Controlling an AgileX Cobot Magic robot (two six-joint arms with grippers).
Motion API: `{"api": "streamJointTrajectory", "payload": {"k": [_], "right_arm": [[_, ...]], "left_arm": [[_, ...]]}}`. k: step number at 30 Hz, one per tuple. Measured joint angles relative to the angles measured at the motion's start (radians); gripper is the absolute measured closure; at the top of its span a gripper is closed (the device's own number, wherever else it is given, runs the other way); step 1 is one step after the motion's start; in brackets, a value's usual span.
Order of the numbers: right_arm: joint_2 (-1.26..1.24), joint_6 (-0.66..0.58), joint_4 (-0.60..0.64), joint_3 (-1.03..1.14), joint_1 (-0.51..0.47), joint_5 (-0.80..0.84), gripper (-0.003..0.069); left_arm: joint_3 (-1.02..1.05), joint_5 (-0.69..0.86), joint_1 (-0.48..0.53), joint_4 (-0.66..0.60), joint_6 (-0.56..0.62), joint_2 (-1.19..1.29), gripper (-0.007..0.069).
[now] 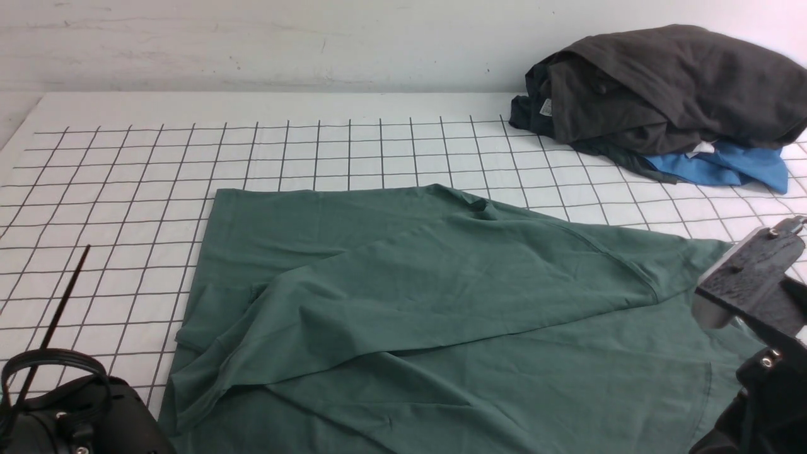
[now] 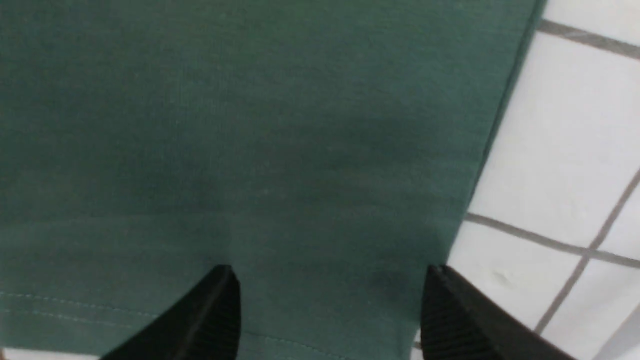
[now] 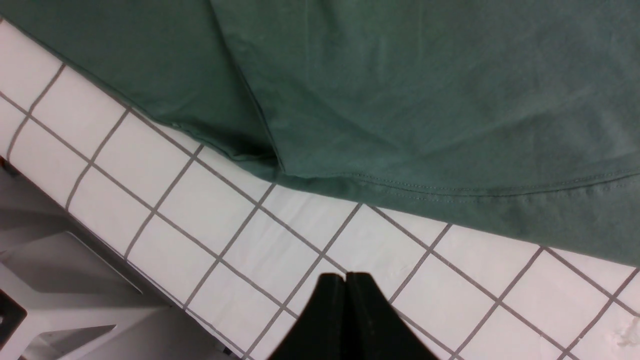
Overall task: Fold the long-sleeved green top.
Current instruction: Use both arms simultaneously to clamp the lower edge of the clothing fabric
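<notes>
The green long-sleeved top (image 1: 441, 302) lies spread on the gridded table, with one layer folded diagonally across its body. Its logo, neck and label are hidden. My left gripper (image 2: 330, 280) is open, its two black fingers wide apart just above the top's stitched hem (image 2: 280, 320) near the cloth's side edge. In the front view only part of the left arm shows at the bottom left. My right gripper (image 3: 346, 276) is shut and empty, over bare grid cloth a short way off the top's hem (image 3: 425, 195). The right arm (image 1: 750, 277) stands at the top's right edge.
A dark grey-black heap of clothes (image 1: 668, 88) lies on a bright blue garment (image 1: 725, 165) at the table's far right. The white grid cloth (image 1: 126, 189) covers the table. The table's near edge and a white frame (image 3: 65, 290) show in the right wrist view.
</notes>
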Motion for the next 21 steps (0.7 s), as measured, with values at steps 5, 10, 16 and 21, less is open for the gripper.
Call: {"api": "streamJointTrajectory", "payload": {"k": [5, 10, 16, 21], "right_arm": [[-0.023, 0.000, 0.000, 0.000, 0.000, -0.001, 0.0673], [-0.043, 0.000, 0.000, 0.000, 0.000, -0.001, 0.0673], [-0.049, 0.000, 0.000, 0.000, 0.000, -0.001, 0.0673], [-0.049, 0.000, 0.000, 0.000, 0.000, -0.001, 0.0673]], "left_arm": [[0.000, -0.008, 0.000, -0.001, 0.000, 0.040, 0.0177], [0.000, -0.012, 0.000, 0.001, 0.000, 0.041, 0.0179], [-0.001, -0.011, -0.001, 0.002, -0.036, 0.041, 0.0251], [-0.031, -0.024, -0.001, 0.013, -0.112, 0.042, 0.0398]]}}
